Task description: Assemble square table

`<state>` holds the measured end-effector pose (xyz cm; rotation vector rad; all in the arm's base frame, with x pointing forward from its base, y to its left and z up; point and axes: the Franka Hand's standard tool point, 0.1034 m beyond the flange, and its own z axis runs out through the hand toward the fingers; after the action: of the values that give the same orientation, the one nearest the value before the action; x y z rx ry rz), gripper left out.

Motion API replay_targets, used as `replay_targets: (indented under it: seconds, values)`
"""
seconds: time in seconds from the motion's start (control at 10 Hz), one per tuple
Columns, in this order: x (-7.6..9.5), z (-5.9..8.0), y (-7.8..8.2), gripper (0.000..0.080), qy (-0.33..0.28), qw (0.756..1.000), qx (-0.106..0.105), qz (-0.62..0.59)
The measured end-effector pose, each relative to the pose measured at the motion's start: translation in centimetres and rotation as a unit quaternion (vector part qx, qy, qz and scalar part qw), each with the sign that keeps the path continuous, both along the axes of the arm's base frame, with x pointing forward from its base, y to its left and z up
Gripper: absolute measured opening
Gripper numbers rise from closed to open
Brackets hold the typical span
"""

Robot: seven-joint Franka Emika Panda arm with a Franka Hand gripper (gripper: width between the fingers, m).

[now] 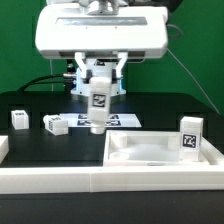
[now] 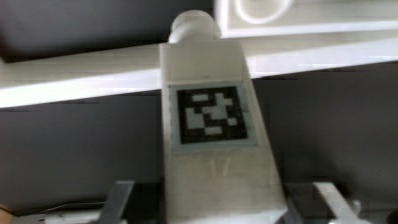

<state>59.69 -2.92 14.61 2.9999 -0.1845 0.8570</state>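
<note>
Gripper clamped on held leg, upright over marker board. Tabletop at the exterior view's lower right, 1 standing leg at its right edge. 2 loose legs on counter, left.

From my station, the black surface fills most of the exterior view, and it shows again as the dark ground in the wrist view. The marker board lies flat on it toward the back, and I can only see part of it. A long, low white wall runs along the near edge. Behind everything I see a green backdrop.
</note>
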Motion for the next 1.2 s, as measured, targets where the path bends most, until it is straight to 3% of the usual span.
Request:
replay_targets:
  seconds: [0.4, 0.7, 1.2]
  values:
    - [0.0, -0.1, -0.2, 0.0291, 0.001, 1.0, 0.0, -0.002]
    - [0.7, -0.8, -1.2, 0.0291, -0.001, 1.0, 0.011, -0.016]
    - [1.9, -1.6, -0.5, 0.0291, -0.009, 0.999, 0.027, -0.025]
